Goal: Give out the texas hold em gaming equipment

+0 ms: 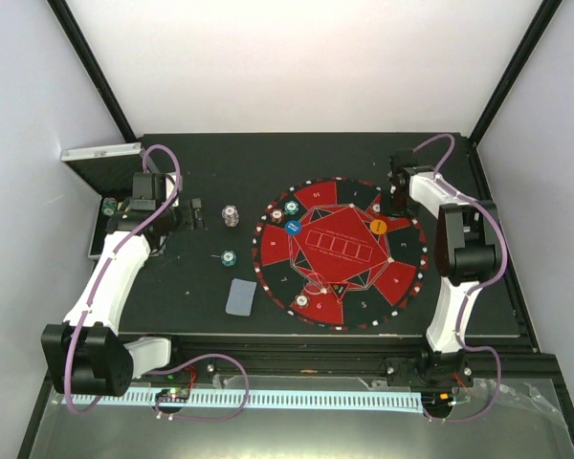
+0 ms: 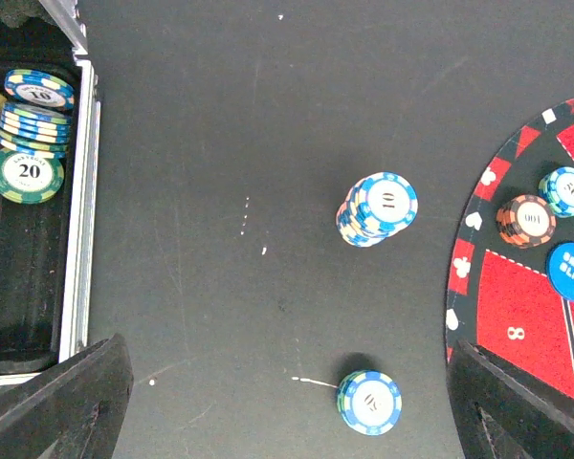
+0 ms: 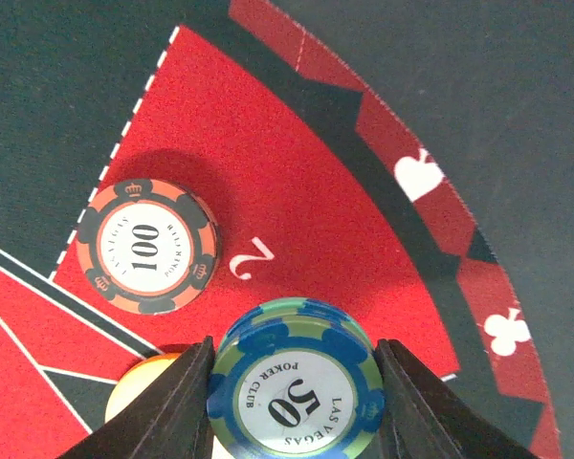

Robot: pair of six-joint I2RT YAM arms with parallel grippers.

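Your black tabletop (image 1: 220,172) carries the round red-and-black mat (image 1: 275,247) on its right half and the silver case (image 1: 100,158) at the left edge (lid up). Between them, straight on the bare surface, sit the taller chip stack (image 1: 231,214) and the shorter chip stack (image 1: 229,258). The grey-blue cards (image 1: 240,296) lie flat toward the near edge, just off the mat.

Blue-green 50 stack (image 3: 292,392) face up at edge of red field no. 2 on mat (image 3: 297,143); orange-black 100 stack (image 3: 146,246) flat nr it, apart. Orange disc (image 3: 139,382) peeking beside. Off mat: leaning blue 10 stack (image 2: 376,208), short teal stack (image 2: 368,402), grey-blue card (image 1: 240,296) lying flat. Blue "small blind" disc (image 2: 571,270) on mat.
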